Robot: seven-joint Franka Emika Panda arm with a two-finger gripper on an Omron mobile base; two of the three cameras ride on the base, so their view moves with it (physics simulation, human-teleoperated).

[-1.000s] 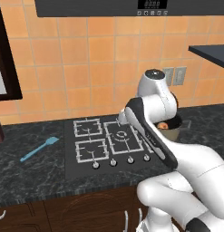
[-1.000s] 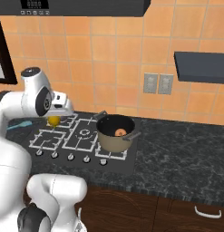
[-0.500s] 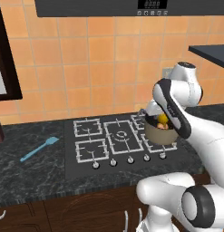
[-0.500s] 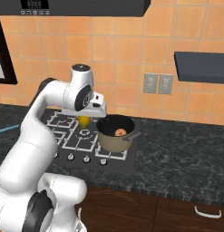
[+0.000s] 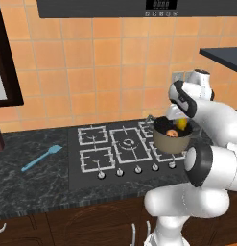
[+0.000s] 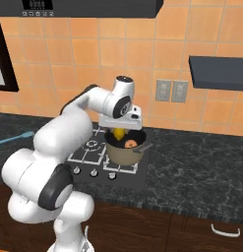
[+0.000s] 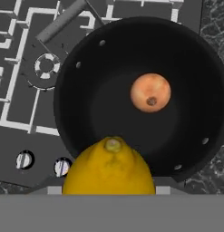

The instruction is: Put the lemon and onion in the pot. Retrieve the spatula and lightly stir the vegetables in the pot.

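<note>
Hovering over the pot [image 7: 77, 68], the gripper [image 6: 120, 129] has its fingers clamped on the lemon [image 7: 109, 166] — positioned to release it beside the onion [image 7: 150, 92] already resting inside.

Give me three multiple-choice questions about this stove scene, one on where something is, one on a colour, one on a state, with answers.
1. Where is the onion?
A. in the pot
B. on the counter
C. between the fingers

2. What colour is the spatula?
A. red
B. light blue
C. black

3. What is the state of the lemon?
A. lying in the pot
B. held above the pot
C. resting by the spatula

Answers: 1 A, it lies on the pot's dark floor; 2 B, it lies light blue on the counter left of the stove; 3 B, the gripper holds it over the rim.
</note>
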